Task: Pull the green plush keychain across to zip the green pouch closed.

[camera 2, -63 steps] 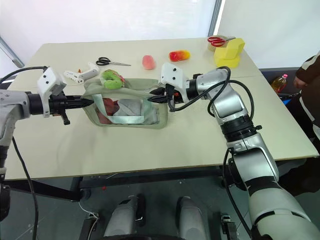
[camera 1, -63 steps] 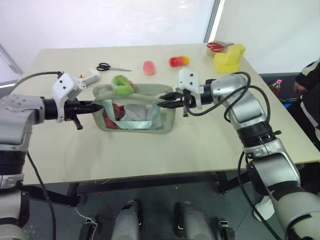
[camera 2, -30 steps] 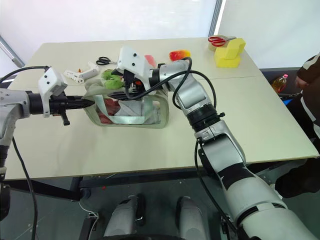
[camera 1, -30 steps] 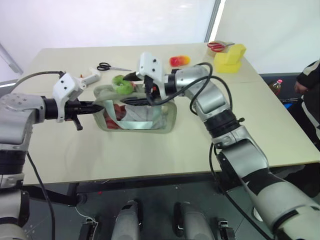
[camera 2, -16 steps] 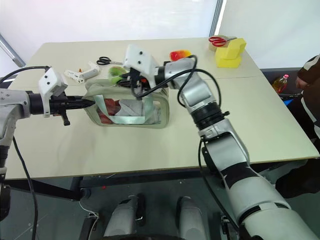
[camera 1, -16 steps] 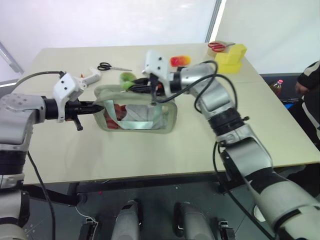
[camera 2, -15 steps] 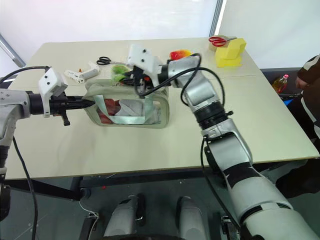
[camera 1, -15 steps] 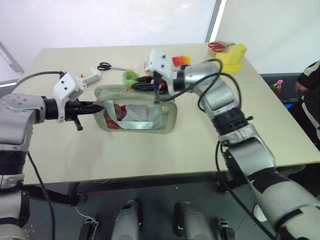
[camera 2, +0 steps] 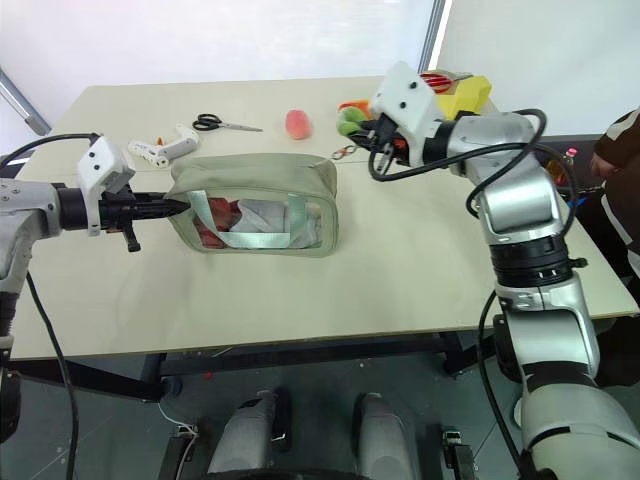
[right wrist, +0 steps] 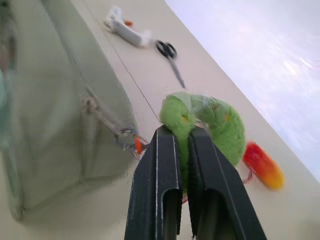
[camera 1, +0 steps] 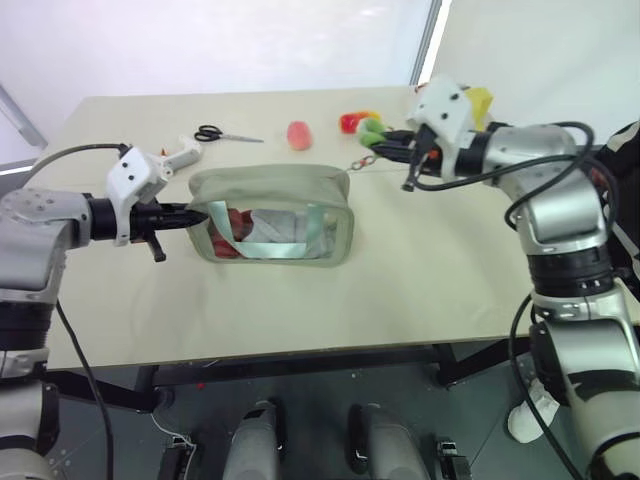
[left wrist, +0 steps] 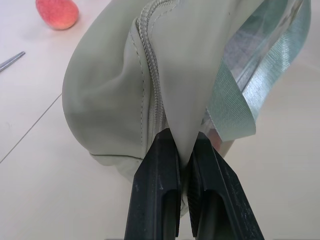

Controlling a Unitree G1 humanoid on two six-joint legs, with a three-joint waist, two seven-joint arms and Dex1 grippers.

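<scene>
The green pouch [camera 1: 270, 212] stands on the table with its clear window toward me, and its top lies flat and drawn together. My left gripper [camera 1: 196, 214] is shut on the fabric at the pouch's left end [left wrist: 165, 100], beside the zipper line. The green plush keychain [camera 1: 372, 130] hangs past the pouch's right end on a taut short chain [camera 1: 358, 160]. My right gripper [right wrist: 177, 132] is shut on the keychain [right wrist: 205, 120], well above the table.
Black scissors [camera 1: 218, 134], a white tool [camera 1: 180, 155], a pink lump [camera 1: 298, 134] and a red-yellow toy [camera 1: 350, 122] lie behind the pouch. A yellow block [camera 2: 462, 100] with red scissors [camera 2: 435, 78] sits at the far right corner. A person [camera 1: 625, 150] stands at the right edge.
My right gripper shut on the keychain at the pouch's left part and carried it right, past the right end; the pouch's open top has drawn together. The left gripper held still.
</scene>
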